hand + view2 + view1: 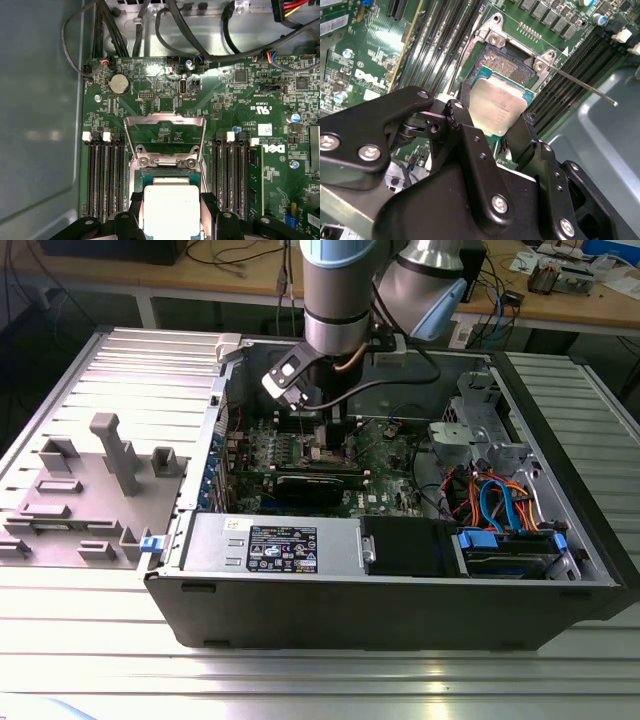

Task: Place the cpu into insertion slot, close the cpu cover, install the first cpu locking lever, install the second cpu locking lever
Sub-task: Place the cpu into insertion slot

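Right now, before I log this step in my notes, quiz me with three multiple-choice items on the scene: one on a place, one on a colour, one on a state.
1. Where is the cpu?
A. In a person's hand
B. Held in the gripper, over the socket
C. Under a shut lid

2. What colour is the board?
A. Red
B. Blue
C. Green

3. How is the cover?
A. Swung open
B. Shut over the cpu
C. Taken off

Answers:
1 B: both wrist views show the cpu clamped between the fingers above the socket.
2 C: the board is green in both wrist views.
3 A: the first wrist view shows the cover raised beyond the cpu.
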### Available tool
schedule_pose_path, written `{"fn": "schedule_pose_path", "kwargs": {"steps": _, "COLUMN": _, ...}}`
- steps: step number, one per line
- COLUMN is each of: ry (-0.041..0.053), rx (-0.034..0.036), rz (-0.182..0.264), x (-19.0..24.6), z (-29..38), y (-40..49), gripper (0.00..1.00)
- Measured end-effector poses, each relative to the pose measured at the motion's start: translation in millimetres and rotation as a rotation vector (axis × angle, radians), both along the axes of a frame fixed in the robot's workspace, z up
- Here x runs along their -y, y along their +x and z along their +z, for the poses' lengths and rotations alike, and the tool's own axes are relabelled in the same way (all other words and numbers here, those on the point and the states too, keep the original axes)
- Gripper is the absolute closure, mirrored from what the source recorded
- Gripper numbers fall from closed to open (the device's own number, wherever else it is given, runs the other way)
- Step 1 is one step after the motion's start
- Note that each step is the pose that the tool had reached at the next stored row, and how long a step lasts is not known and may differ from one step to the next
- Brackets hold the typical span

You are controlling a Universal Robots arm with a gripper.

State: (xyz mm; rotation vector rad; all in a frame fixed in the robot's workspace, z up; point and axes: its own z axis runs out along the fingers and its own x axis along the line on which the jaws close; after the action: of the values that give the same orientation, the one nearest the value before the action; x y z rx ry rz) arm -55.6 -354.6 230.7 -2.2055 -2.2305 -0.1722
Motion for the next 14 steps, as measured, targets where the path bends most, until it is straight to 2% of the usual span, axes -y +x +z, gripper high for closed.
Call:
{"fn": "schedule_pose_path", "kwargs": {"steps": 6, "ry": -0.0011, "rx": 0.0001, "rz": -0.002, "x": -0.4, "z": -19.8, "y": -2.3, "gripper": 0.46}}
{"fn": "schedule_pose_path", "kwargs": {"steps": 9, "ry": -0.0012, "rx": 0.0, "rz": -0.006, "x": -0.6, "z": -24.1, "y": -2.9, "gripper": 0.46}}
{"fn": "schedule_pose_path", "kwargs": {"steps": 14, "ry": -0.0012, "rx": 0.0001, "rz": -0.012, "x": -0.9, "z": -25.6, "y": -2.9, "gripper": 0.46}}
